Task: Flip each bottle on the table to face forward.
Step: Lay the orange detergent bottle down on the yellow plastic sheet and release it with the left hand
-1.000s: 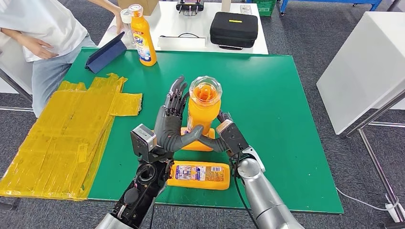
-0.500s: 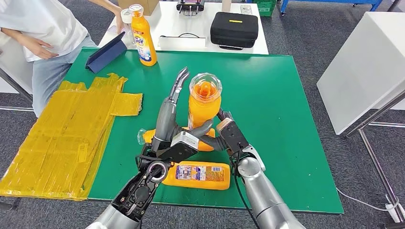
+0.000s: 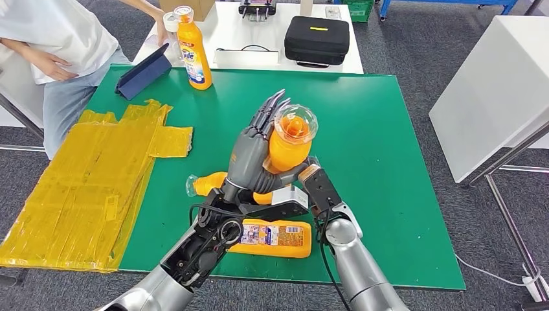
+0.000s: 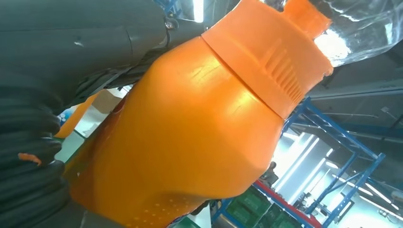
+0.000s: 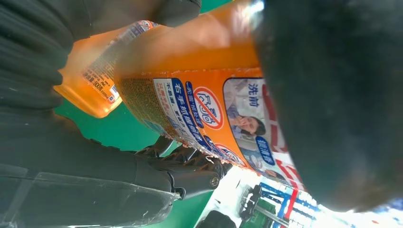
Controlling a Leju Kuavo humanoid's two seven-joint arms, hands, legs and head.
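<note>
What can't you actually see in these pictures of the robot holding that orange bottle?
- Held bottle, head view: lower body hidden by the left hand.
- Right hand, head view: fingers hidden behind that bottle.
- Lying bottle behind, head view: mostly hidden by the left arm.
- Label, right wrist view: partly covered by a dark blurred finger.

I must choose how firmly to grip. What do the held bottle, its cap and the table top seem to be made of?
Held bottle: likely glossy orange plastic; smooth, with sheen in the left wrist view.
Cap: clear hard plastic, the orange spout shows through.
Table top: matte green, perhaps a mat; it gives no glare.
</note>
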